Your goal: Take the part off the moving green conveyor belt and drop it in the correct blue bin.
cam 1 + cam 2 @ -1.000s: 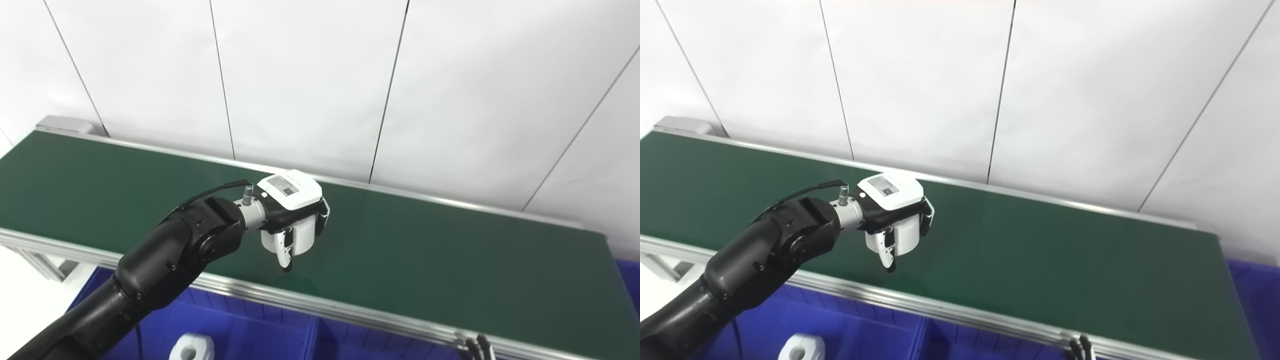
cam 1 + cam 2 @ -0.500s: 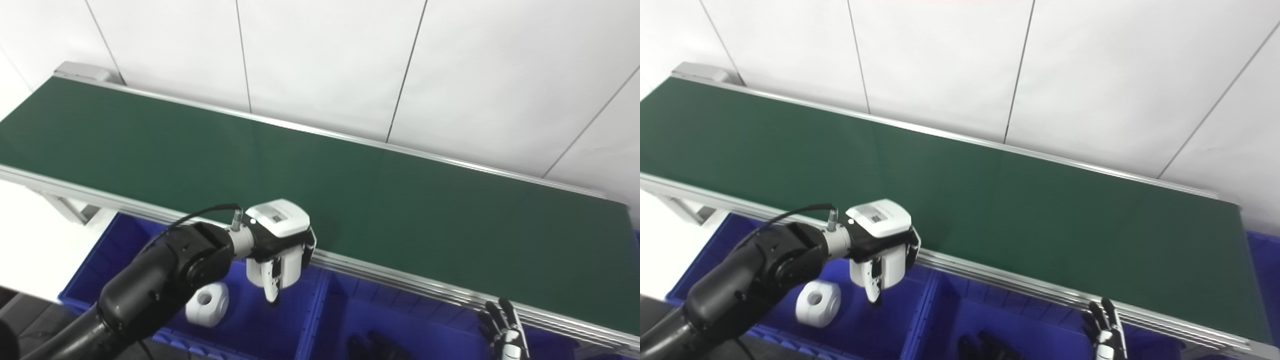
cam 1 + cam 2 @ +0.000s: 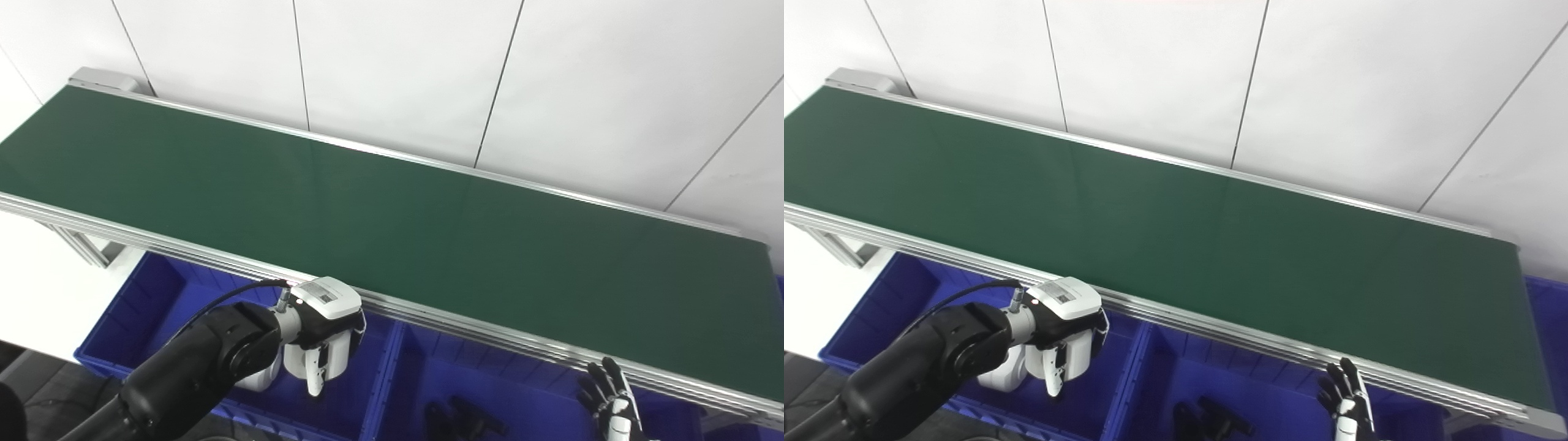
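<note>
White part (image 3: 331,367) clasped in the left hand (image 3: 321,334), hanging over the left blue bin (image 3: 141,306), just past the near rail of the green belt (image 3: 392,226). Another white part (image 3: 998,375) lies in that bin, half hidden behind the hand. Right hand (image 3: 609,401) waits at the bottom edge, fingers spread, holding nothing, beside dark parts (image 3: 459,419) in the middle bin (image 3: 422,355).

- Left black arm (image 3: 202,361) comes in from bottom-left, bent at the elbow, wrist turned down.
- Left white-shelled hand (image 3: 321,334): fingers curled downward, closed round a white cylindrical part (image 3: 1077,362).
- Right hand (image 3: 609,398) at bottom edge, dark fingers spread & pointing up, holding nothing.
</note>
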Robot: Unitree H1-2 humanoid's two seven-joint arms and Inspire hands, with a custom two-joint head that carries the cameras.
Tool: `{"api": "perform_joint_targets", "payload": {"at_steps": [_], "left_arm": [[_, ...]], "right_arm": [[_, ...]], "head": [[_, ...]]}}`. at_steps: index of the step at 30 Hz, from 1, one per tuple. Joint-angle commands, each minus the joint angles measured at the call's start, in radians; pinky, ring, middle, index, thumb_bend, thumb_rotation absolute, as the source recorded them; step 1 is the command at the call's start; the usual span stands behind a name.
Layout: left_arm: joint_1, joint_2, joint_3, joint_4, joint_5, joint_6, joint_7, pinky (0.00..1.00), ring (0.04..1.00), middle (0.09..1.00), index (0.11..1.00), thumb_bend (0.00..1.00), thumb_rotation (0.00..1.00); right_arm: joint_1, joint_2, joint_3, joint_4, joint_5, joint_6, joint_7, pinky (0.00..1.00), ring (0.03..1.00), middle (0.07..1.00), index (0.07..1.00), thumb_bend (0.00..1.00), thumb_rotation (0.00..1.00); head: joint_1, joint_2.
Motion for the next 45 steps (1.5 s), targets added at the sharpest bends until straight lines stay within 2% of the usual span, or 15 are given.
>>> {"api": "perform_joint_targets", "payload": {"at_steps": [1, 3, 5, 12, 18, 20, 22, 24, 27, 28, 29, 32, 38, 42, 45], "left_arm": [[-0.022, 0.032, 0.001, -0.052, 0.029, -0.008, -0.01, 0.91, 0.908, 0.931, 0.875, 0.96, 0.51], [-0.02, 0.033, 0.001, -0.064, 0.043, -0.014, -0.01, 0.98, 0.966, 0.986, 0.938, 0.99, 0.58], [-0.018, 0.034, 0.001, -0.071, 0.043, -0.012, -0.02, 1.0, 0.979, 0.998, 0.958, 1.0, 0.62], [-0.002, 0.035, 0.02, -0.11, 0.032, -0.015, -0.019, 1.0, 0.991, 0.999, 0.959, 1.0, 0.64], [0.088, -0.012, 0.133, -0.255, -0.127, 0.019, 0.038, 1.0, 0.977, 0.99, 0.952, 1.0, 0.6], [0.159, -0.078, 0.194, -0.303, -0.232, -0.001, 0.15, 0.98, 0.965, 0.989, 0.95, 0.97, 0.57], [0.244, -0.168, 0.241, -0.338, -0.327, -0.02, 0.264, 0.97, 0.974, 0.998, 0.979, 0.87, 0.54], [0.297, -0.228, 0.263, -0.357, -0.39, -0.02, 0.316, 0.97, 0.978, 1.0, 0.986, 0.84, 0.53], [0.401, -0.342, 0.277, -0.376, -0.496, -0.021, 0.401, 0.86, 0.982, 1.0, 0.999, 0.74, 0.54], [0.428, -0.367, 0.283, -0.375, -0.528, -0.024, 0.422, 0.88, 0.991, 1.0, 1.0, 0.72, 0.55], [0.453, -0.392, 0.283, -0.37, -0.552, -0.027, 0.441, 0.92, 0.997, 1.0, 1.0, 0.69, 0.57], [0.494, -0.427, 0.292, -0.355, -0.623, -0.02, 0.46, 0.97, 1.0, 1.0, 1.0, 0.66, 0.6], [0.496, -0.418, 0.344, -0.324, -0.739, -0.036, 0.488, 1.0, 1.0, 1.0, 1.0, 0.62, 0.58], [0.52, -0.479, 0.376, -0.267, -0.804, -0.071, 0.574, 1.0, 1.0, 1.0, 1.0, 0.65, 0.7], [0.534, -0.522, 0.387, -0.246, -0.922, -0.027, 0.588, 1.0, 1.0, 1.0, 1.0, 0.59, 0.77]], "right_arm": [[-0.002, 0.012, 0.0, -0.029, -0.008, 0.001, -0.003, 0.85, 0.854, 0.873, 0.913, 0.65, 0.97], [0.0, 0.013, 0.001, -0.035, -0.01, 0.005, -0.001, 0.84, 0.857, 0.879, 0.916, 0.63, 0.97], [0.002, 0.011, 0.001, -0.039, -0.008, 0.007, 0.003, 0.85, 0.857, 0.88, 0.916, 0.61, 0.98], [0.006, 0.012, 0.005, -0.05, -0.018, 0.025, 0.003, 0.84, 0.86, 0.886, 0.92, 0.62, 0.99], [0.012, 0.012, 0.017, -0.052, -0.051, 0.019, 0.0, 0.83, 0.856, 0.886, 0.925, 0.6, 1.0], [0.015, 0.016, 0.022, -0.057, -0.056, 0.022, 0.001, 0.83, 0.855, 0.887, 0.926, 0.59, 1.0], [0.017, 0.024, 0.029, -0.061, -0.071, 0.023, -0.003, 0.82, 0.852, 0.888, 0.927, 0.58, 1.0], [0.018, 0.033, 0.036, -0.061, -0.091, 0.021, -0.012, 0.81, 0.85, 0.887, 0.925, 0.58, 1.0], [0.019, 0.053, 0.052, -0.06, -0.117, 0.02, -0.019, 0.81, 0.858, 0.893, 0.928, 0.6, 1.0], [0.02, 0.064, 0.058, -0.059, -0.126, 0.02, -0.024, 0.81, 0.858, 0.892, 0.927, 0.58, 1.0], [0.021, 0.073, 0.064, -0.058, -0.135, 0.019, -0.028, 0.8, 0.858, 0.89, 0.928, 0.56, 1.0], [0.019, 0.104, 0.082, -0.051, -0.176, 0.021, -0.05, 0.79, 0.857, 0.891, 0.937, 0.55, 1.0], [0.002, 0.158, 0.102, -0.003, -0.219, -0.018, -0.105, 0.79, 0.831, 0.864, 0.904, 0.63, 0.97], [-0.001, 0.177, 0.118, -0.001, -0.248, 0.002, -0.138, 0.79, 0.829, 0.863, 0.899, 0.65, 0.97], [0.003, 0.183, 0.132, -0.007, -0.268, 0.018, -0.151, 0.82, 0.842, 0.871, 0.91, 0.62, 0.99]], "head": [[-0.001, 0.001], [-0.002, 0.001], [-0.002, 0.0], [-0.009, 0.003], [-0.03, 0.008], [-0.062, 0.015], [-0.105, 0.021], [-0.149, 0.027], [-0.217, 0.031], [-0.261, 0.033], [-0.267, 0.033], [-0.351, 0.036], [-0.441, 0.045], [-0.491, 0.056], [-0.528, 0.058]]}}
